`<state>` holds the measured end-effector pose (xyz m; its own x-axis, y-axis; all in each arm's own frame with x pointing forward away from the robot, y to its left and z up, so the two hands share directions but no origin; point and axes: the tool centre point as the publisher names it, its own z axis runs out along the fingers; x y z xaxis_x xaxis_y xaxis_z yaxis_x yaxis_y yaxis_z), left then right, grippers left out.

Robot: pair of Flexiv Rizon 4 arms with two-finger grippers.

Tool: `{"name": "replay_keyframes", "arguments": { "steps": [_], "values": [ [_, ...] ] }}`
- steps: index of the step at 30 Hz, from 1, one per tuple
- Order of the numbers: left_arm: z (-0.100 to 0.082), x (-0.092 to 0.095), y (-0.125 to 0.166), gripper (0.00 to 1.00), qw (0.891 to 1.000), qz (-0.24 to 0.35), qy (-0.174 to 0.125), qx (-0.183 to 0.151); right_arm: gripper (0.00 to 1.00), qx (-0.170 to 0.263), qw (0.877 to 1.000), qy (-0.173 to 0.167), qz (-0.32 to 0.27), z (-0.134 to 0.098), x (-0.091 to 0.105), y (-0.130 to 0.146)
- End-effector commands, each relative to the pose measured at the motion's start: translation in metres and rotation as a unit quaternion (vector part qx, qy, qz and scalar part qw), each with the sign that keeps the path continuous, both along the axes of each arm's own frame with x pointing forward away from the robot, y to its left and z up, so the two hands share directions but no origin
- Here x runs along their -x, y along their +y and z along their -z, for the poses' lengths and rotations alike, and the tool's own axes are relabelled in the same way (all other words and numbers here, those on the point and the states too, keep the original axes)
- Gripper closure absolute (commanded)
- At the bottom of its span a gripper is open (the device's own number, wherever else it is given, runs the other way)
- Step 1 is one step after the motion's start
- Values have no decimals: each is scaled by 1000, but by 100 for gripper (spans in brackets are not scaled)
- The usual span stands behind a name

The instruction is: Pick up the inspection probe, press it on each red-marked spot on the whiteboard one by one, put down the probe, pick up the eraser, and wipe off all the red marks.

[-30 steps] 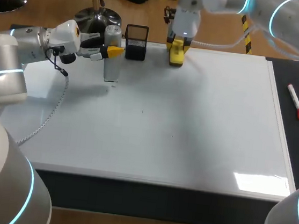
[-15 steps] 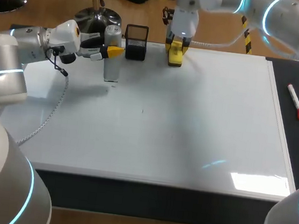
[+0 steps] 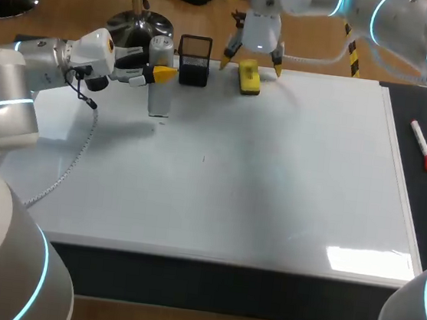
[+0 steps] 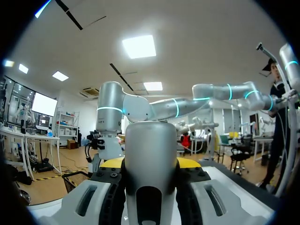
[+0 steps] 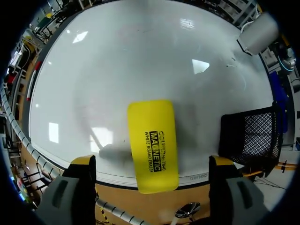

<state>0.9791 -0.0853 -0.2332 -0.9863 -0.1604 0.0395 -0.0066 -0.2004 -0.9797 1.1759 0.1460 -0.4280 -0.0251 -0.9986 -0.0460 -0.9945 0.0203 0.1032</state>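
The grey cylindrical probe point(image 3: 158, 98) stands upright on the whiteboard point(image 3: 273, 182) at its far left, and my left gripper point(image 3: 160, 72) is shut on it from the side. From the left wrist the probe point(image 4: 150, 154) fills the gap between the yellow-tipped fingers point(image 4: 188, 163). The yellow eraser point(image 3: 248, 78) lies flat at the board's far edge. Just above it my right gripper point(image 3: 251, 62) stands open, a finger on either side and clear of it. The right wrist view looks down on the eraser point(image 5: 153, 143) between the wide-apart fingertips point(image 5: 83, 161). I see no red marks on the board.
A black mesh holder point(image 3: 194, 60) stands at the far edge between probe and eraser, close beside the probe. A red-capped marker point(image 3: 421, 143) lies on the dark strip right of the board. A tiny dark speck point(image 3: 204, 157) marks the board's middle.
My right gripper has opened and let go of the eraser, which now lies on the board; its fingers spread wide. The left arm and probe have not moved.
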Motion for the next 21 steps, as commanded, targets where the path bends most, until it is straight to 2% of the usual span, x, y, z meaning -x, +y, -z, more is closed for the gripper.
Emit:
{"name": "replay_keyframes", "arguments": {
  "steps": [1,14,21],
  "values": [
    [0,0,0,100,1000,-1,-1,1,0,2,1000,-10,5,-11,5,-6],
    [0,0,0,100,1000,-1,-1,1,0,-10,997,-42,59,-44,8,-26],
    [0,0,0,100,1000,-1,-1,1,0,-52,991,-56,110,-59,17,-34]
  ]
}}
